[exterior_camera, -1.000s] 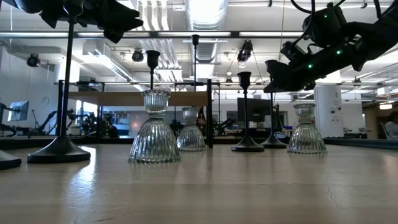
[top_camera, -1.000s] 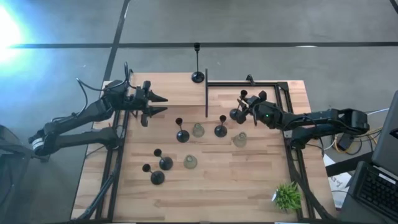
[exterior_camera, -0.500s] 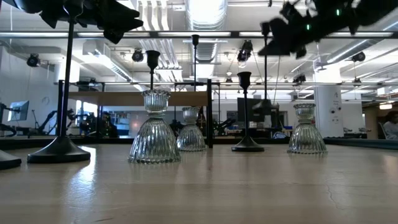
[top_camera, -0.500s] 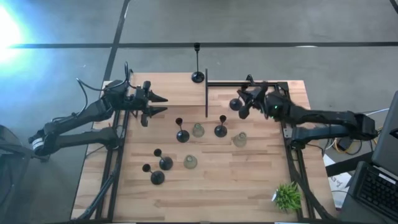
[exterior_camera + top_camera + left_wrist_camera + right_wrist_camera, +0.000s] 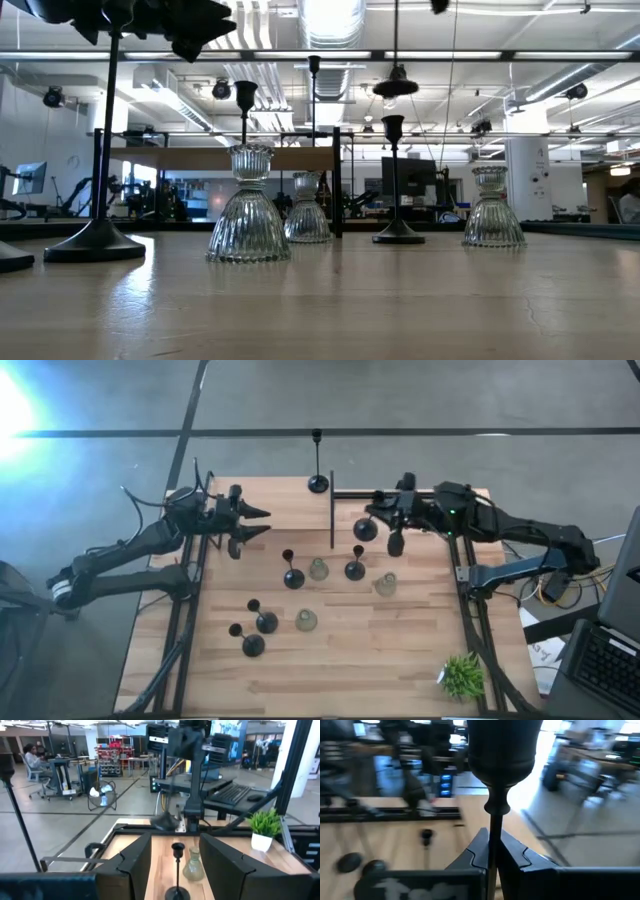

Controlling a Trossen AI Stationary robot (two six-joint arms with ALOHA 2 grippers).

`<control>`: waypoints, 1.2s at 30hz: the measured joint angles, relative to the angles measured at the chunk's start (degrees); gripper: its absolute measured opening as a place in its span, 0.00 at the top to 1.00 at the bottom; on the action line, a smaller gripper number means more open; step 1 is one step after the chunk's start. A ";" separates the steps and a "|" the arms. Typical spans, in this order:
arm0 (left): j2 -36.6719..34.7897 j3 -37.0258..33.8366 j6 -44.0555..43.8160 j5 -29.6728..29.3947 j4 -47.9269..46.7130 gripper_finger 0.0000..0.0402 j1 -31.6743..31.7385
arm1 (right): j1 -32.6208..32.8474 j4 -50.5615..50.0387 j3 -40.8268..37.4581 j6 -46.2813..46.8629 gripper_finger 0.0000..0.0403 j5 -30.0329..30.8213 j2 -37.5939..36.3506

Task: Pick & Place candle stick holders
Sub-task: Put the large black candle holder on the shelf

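Right gripper: fingers clamped on the thin stem of a black candle stick holder, cup nearest the wrist camera. High view places this holder aloft over the worktop's far right; low view shows only its round base and part of its stem hanging overhead.

Left gripper: fingers spread, empty, over the far left edge.

Wooden worktop, dark frame rails; lab room behind.

Standing count: five black holders, three glass holders, one potted plant.

Two dark jointed arms; black cables along links; green status light on right arm.
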 joint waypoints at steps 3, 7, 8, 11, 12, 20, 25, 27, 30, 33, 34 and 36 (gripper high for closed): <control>2.44 0.73 -0.36 0.15 1.94 0.58 -0.19 | 0.29 -0.71 3.68 -0.81 0.98 -7.89 4.53; 6.77 2.12 -0.79 1.80 5.20 0.58 -1.86 | 0.31 -1.00 7.56 -1.59 0.98 -11.87 9.76; 7.98 2.48 -0.80 2.02 5.72 0.58 -2.51 | 0.29 -1.07 8.29 -1.73 0.98 -11.95 10.85; 11.55 4.00 -0.46 2.18 7.17 0.58 -4.19 | 0.18 -1.22 10.72 -2.11 0.97 -14.30 13.63; 12.74 4.68 -0.34 2.19 7.72 0.58 -4.71 | 0.20 -1.27 11.51 -2.16 0.97 -14.92 14.50; 22.50 11.29 1.38 2.05 12.37 0.58 -9.07 | 0.24 -0.76 16.63 -2.78 0.97 -18.07 17.32; 27.94 14.61 1.30 2.11 15.79 0.58 -10.04 | 0.29 -0.77 16.86 -2.79 0.97 -18.69 17.03; 29.92 16.35 1.11 2.01 16.23 0.58 -10.35 | 0.29 -0.63 16.86 -2.74 0.97 -18.68 16.95; 32.53 18.84 1.13 2.63 16.17 0.58 -10.93 | 0.24 -0.60 16.86 -2.93 0.97 -18.64 16.91; 34.61 21.04 1.13 4.00 16.13 0.58 -11.34 | 0.27 -0.60 16.86 -3.45 0.97 -18.67 16.91; 35.22 21.64 1.13 4.12 16.13 0.58 -11.46 | 0.27 -0.60 16.86 -3.50 0.97 -18.67 16.91; 36.17 22.72 1.09 4.63 16.13 0.58 -11.53 | 0.27 -0.60 16.86 -3.56 0.97 -18.66 16.91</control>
